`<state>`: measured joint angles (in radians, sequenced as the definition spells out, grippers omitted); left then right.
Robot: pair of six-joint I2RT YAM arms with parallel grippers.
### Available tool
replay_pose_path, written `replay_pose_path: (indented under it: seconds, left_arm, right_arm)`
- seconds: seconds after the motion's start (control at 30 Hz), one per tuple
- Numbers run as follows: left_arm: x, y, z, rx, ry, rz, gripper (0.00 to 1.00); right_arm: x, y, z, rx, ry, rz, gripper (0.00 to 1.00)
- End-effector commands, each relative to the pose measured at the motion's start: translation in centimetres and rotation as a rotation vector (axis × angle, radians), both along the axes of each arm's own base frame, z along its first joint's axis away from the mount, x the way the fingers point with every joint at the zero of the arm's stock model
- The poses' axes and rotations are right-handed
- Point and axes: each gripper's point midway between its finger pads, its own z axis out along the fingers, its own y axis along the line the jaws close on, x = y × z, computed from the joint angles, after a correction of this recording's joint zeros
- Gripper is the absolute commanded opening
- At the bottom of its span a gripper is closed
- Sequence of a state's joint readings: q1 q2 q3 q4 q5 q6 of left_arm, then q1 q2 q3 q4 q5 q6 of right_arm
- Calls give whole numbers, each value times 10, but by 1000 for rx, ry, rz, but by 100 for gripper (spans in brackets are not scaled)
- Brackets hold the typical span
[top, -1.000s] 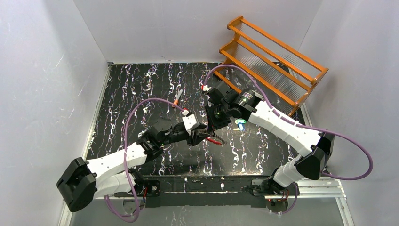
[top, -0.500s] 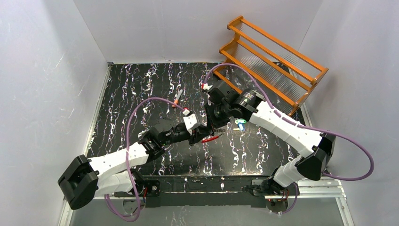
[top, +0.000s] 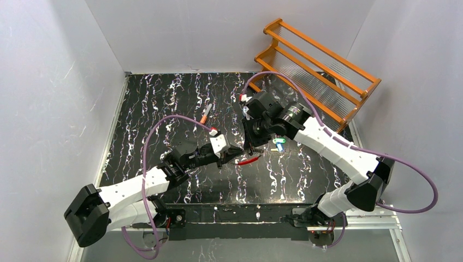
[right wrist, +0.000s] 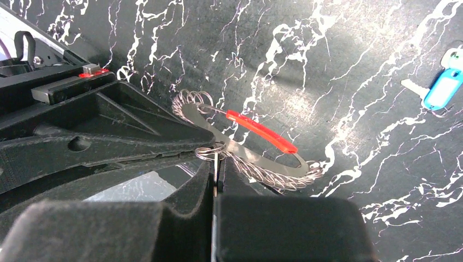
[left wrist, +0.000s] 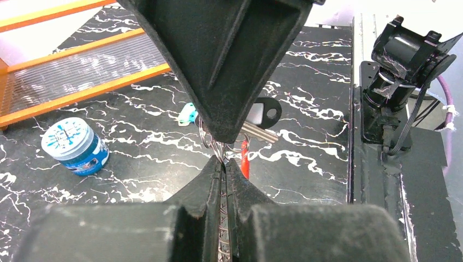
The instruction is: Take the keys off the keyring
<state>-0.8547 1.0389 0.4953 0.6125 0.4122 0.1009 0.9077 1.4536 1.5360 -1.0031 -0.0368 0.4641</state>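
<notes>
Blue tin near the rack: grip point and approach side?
Take the blue tin across its round side wall, coming straight down from above. It stands upright, lid up, on the table with nothing touching it. The rack stands beyond it, so a sideways reach from there looks awkward.

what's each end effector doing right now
left end effector: closed on the keyring
right end effector: closed on a thin metal piece at the keyring
</notes>
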Motion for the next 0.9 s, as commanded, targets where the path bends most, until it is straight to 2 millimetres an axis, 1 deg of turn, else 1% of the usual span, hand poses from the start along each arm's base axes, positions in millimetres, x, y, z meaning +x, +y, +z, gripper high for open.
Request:
replay_pose_path:
  seconds: [0.0, 0.27, 0.47, 0.53, 0.63, 0.67, 0.8, 0.87]
  left_arm:
    - [-9, 1, 7, -9, -48, -46, 0]
    - [-15, 4, 16, -34, -94, -65, 0]
    - [-19, 4, 20, -48, -121, -79, 0]
    - [-19, 5, 20, -48, -123, -77, 0]
    - [-16, 5, 18, -44, -112, -61, 0]
    - [-15, 5, 17, -42, -106, -55, 2]
    - [-10, 3, 11, -22, -75, -37, 22]
    - [-9, 3, 10, -17, -64, -34, 25]
  right_arm:
    - [1, -14, 7, -7, -18, -9, 1]
    - [3, -26, -8, -69, 46, -30, 1]
    - [-2, -28, -22, -105, 110, -18, 1]
    - [-3, -25, -19, -92, 116, 0, 1]
    - [-5, -17, -8, -41, 106, 38, 1]
    - [-5, -15, -4, -22, 101, 49, 1]
    - [-8, -9, 3, 13, 104, 75, 1]
    - [-10, -7, 4, 22, 106, 79, 1]
